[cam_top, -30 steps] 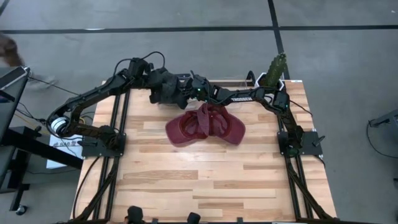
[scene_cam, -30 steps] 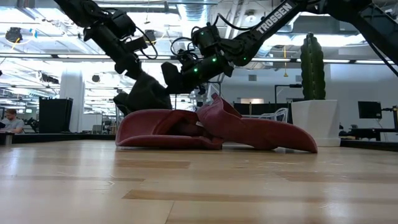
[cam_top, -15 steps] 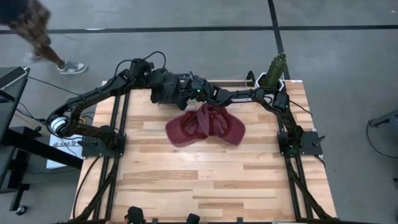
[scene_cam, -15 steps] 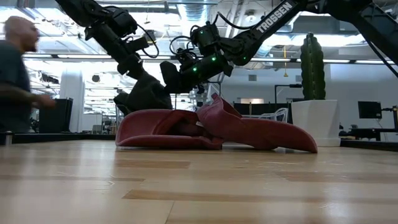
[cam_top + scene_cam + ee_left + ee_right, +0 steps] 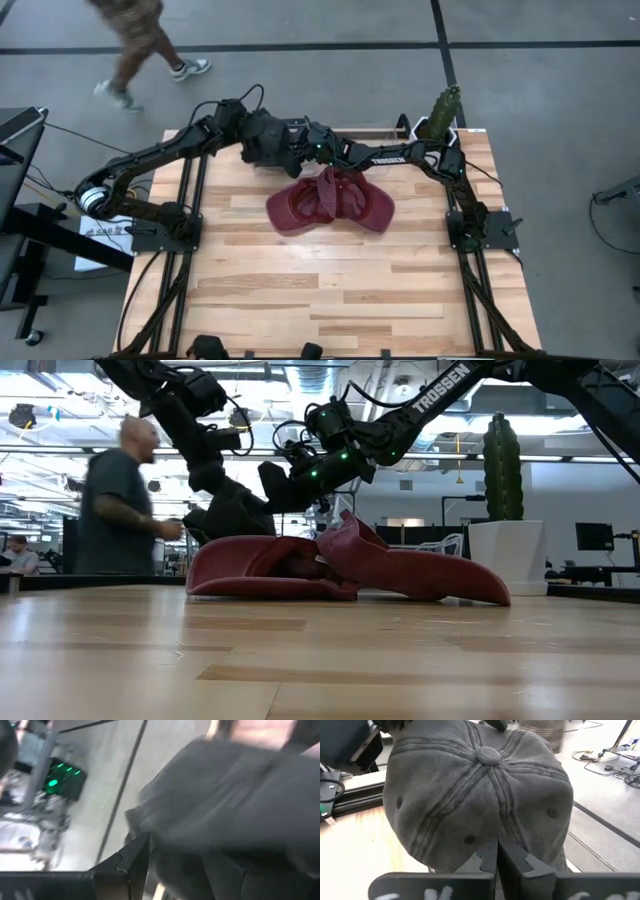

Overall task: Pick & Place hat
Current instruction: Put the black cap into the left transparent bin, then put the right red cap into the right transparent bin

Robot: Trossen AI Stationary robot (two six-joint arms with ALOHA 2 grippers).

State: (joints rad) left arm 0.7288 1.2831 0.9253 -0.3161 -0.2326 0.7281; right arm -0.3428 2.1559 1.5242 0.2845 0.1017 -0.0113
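Note:
A grey cap (image 5: 262, 140) is held above the table's far left part between my two grippers; its crown and top button fill the right wrist view (image 5: 480, 795). My left gripper (image 5: 247, 128) is part open around it from the left. My right gripper (image 5: 296, 148) is shut on it from the right. In the low view the cap (image 5: 235, 510) hangs behind a dark red hat (image 5: 340, 570). The red hat (image 5: 330, 200) lies crumpled on the table's middle, its brim on the wood; no gripper touches it. My left gripper holds the cap's cloth (image 5: 190, 845), which fills the space between its two fingers (image 5: 134, 865); the blurred picture does not show which part. It comes slanting down from the far left. The cap hangs below it. My right gripper pinches the lower edge of the cap's crown (image 5: 492, 837) between its two shut fingers (image 5: 487, 857). The fingers come about level from the table's right. The cap stands before them with its button side turned to the gripper.
A green cactus in a white pot (image 5: 443, 112) stands at the table's far right corner, also in the low view (image 5: 503, 510). A person (image 5: 140, 40) walks on the floor beyond the far left edge. The near half of the table (image 5: 340, 300) is bare wood.
My left arm has hardly moved; the cap stays held between both grippers. The red hat has not moved. A person has walked along the floor behind the table, from left toward the right.

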